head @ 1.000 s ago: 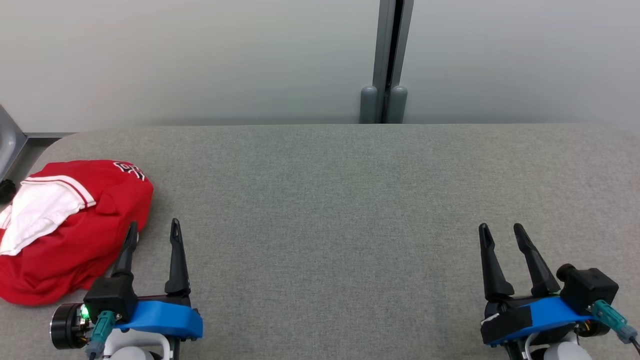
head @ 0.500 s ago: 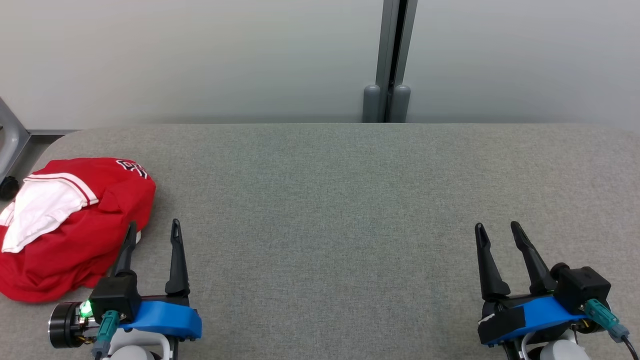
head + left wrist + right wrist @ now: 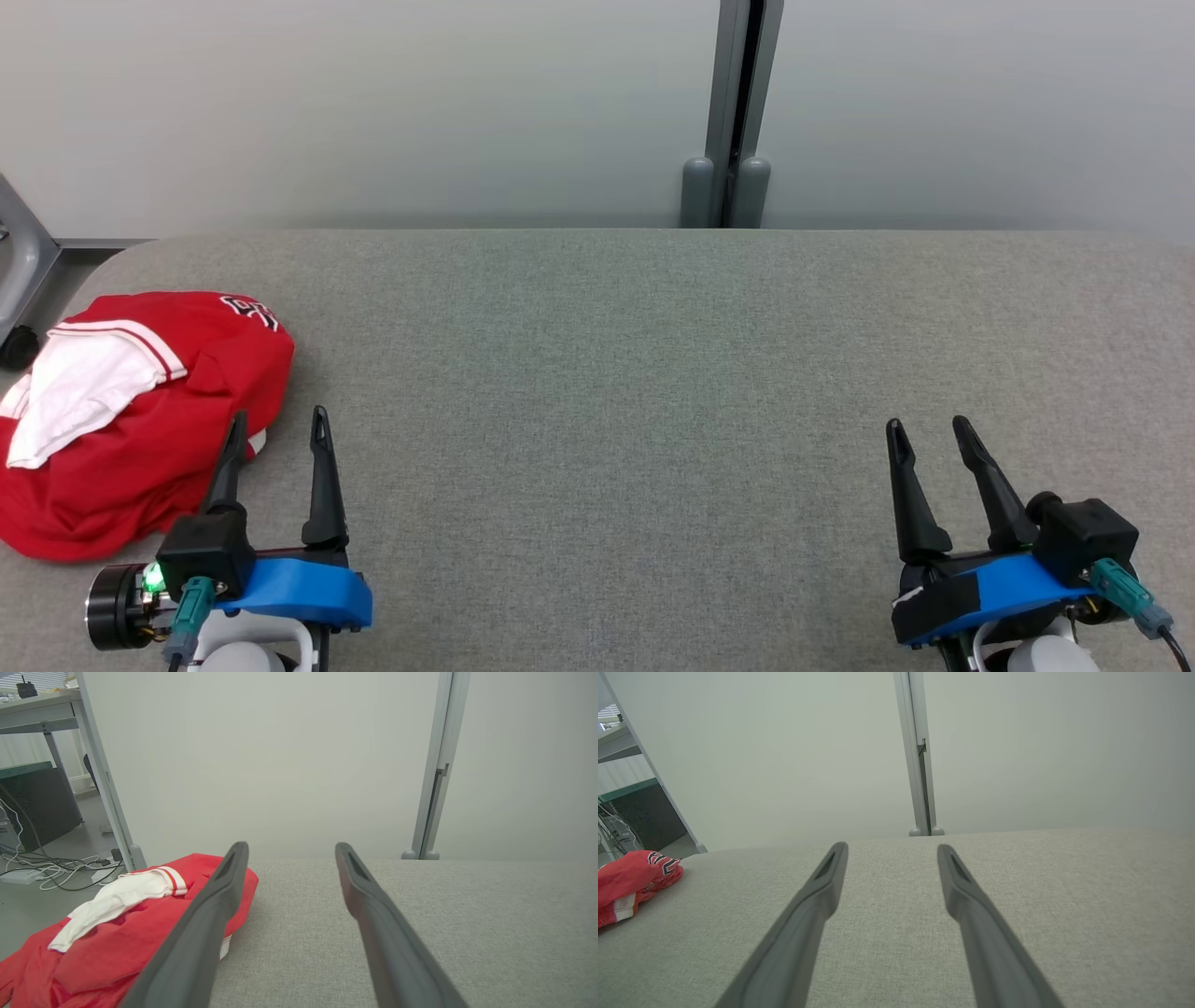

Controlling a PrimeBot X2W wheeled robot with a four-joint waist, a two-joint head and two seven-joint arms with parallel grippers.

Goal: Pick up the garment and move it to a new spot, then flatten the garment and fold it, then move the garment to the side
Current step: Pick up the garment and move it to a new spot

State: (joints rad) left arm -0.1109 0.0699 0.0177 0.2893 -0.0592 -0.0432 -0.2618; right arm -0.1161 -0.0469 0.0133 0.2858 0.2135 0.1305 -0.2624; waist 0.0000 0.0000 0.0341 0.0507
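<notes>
Since the earlier frame the head view has shifted slightly: the wall post (image 3: 739, 112) and the garment (image 3: 168, 420) both sit a little further right in the picture, which is camera motion. Against that shift, the left gripper (image 3: 278, 415) has moved slightly toward the left edge and slightly up. The right gripper (image 3: 930, 423) has barely changed place.

Garment: a crumpled red piece with a white, red-striped part (image 3: 75, 397) bunched on top. It lies at the left of the frame, at the rounded left end of the grey fabric-covered table (image 3: 607, 373), in the middle-to-lower left of the head view.

Left gripper: lower left of the frame, fingers pointing up the picture, jaws spread apart with nothing between them. Its left finger (image 3: 229, 462) overlaps the garment's right edge. Whether it touches the cloth cannot be told. In the left wrist view the same finger crosses in front of the red cloth, and bare table shows between the two fingers.

Right gripper: lower right of the frame, jaws likewise spread and empty, over bare table, well apart from the garment.
</notes>
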